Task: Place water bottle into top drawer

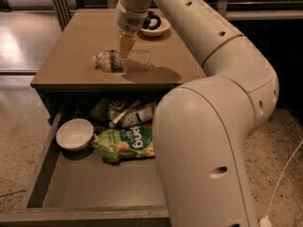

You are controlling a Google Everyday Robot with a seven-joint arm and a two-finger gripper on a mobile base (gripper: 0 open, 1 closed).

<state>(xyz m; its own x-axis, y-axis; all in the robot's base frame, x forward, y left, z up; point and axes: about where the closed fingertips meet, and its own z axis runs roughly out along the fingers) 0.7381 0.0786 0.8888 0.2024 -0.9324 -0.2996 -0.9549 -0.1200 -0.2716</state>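
The water bottle (pixel 122 61), clear crinkled plastic with a dark label band near its neck, lies on its side on the tan table (pixel 80 41), neck pointing left. My gripper (pixel 125 45) hangs tilted over the bottle's middle, its tip at the bottle's top surface. The top drawer (pixel 94 186) stands pulled open below the table's front edge; its front half shows bare grey-brown bottom. My big white arm covers the drawer's right part.
In the drawer lie a white bowl (pixel 74 134) at the left, a green snack bag (pixel 125 144), a small bottle with a white-and-black label (pixel 137 116) and a dark bag (pixel 106 109) at the back. A white dish (pixel 154 26) sits at the table's far side.
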